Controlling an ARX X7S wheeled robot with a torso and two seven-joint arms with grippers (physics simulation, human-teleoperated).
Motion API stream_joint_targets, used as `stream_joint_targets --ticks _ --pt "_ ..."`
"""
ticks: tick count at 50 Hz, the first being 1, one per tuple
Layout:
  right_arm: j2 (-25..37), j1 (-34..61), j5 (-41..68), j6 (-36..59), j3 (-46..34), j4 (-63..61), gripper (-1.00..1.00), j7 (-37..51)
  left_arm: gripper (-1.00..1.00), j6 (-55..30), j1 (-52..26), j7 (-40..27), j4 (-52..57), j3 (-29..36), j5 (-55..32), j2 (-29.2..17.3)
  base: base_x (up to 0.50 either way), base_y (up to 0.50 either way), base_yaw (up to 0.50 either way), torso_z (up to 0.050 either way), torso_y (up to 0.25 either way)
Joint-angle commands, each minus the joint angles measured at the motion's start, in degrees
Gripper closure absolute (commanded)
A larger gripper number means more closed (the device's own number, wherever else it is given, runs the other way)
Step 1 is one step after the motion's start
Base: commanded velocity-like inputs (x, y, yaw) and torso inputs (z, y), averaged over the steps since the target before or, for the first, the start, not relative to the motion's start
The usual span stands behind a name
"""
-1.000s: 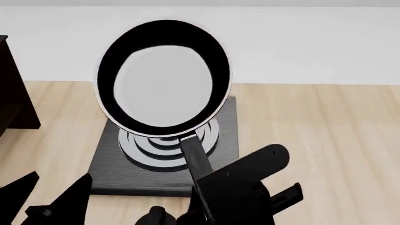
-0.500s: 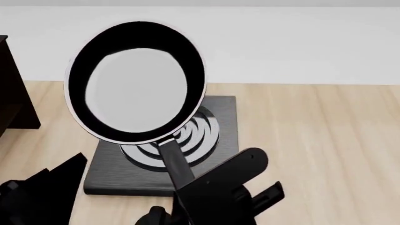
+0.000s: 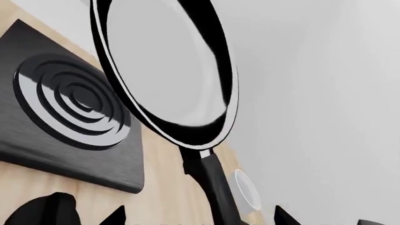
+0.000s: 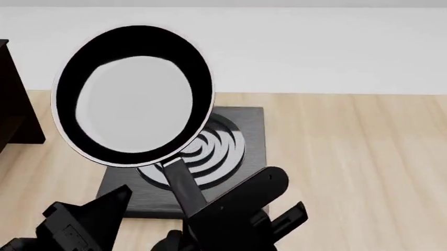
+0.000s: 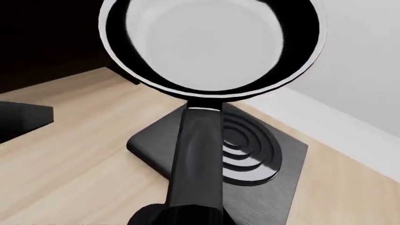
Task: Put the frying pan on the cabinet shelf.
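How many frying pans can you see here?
1. The frying pan is held up in the air by its handle in the right claw, above the burner plate. No others visible.

We see a light wooden tabletop (image 4: 363, 157) with pale plank grain stretching ahead of the end effector and off to both its sides. Beyond its far edge stands a plain white wall (image 4: 335, 47), evenly and softly lit. A square black burner plate with concentric rings (image 4: 237, 157) lies flat on the wood just ahead of the end effector.
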Motion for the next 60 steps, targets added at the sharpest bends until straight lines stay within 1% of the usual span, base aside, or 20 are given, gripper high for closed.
stream_joint_targets --ticks 1,29,43,49,52,60 --pt "0.3 1.2 -3.2 -1.2 0.0 -1.0 1.0 -0.1 -1.0 -0.1 -0.9 0.5 -2.5 2.6 1.5 1.8 0.0 0.0 0.0 0.0 0.0" --pt "1.8 1.3 -4.7 -4.5 -4.1 0.0 1.0 -0.9 -1.0 0.2 -3.8 2.2 -7.7 5.3 0.0 2.3 0.0 0.0 0.0 0.001 0.002" --pt "2.5 1.3 -5.4 -5.8 -5.6 0.4 1.0 -1.0 -1.0 1.3 -4.7 4.5 -11.9 5.8 2.2 3.1 0.0 0.0 0.0 0.0 0.001" --pt "2.4 1.4 -5.2 -5.7 -5.4 0.4 1.0 -0.7 -1.0 1.2 -5.2 5.1 -13.5 7.2 2.8 3.9 0.0 0.0 0.0 0.002 0.002" --pt "2.6 1.2 -5.1 -5.9 -5.3 0.4 1.0 -0.7 -1.0 0.9 -4.6 6.7 -14.8 7.9 4.1 3.9 0.0 0.0 0.0 0.0 0.003" --pt "2.8 1.2 -5.2 -6.3 -5.6 0.6 1.0 -0.7 -1.0 1.0 -4.1 7.4 -15.9 8.9 5.0 4.2 0.0 0.0 0.0 0.0 0.001"
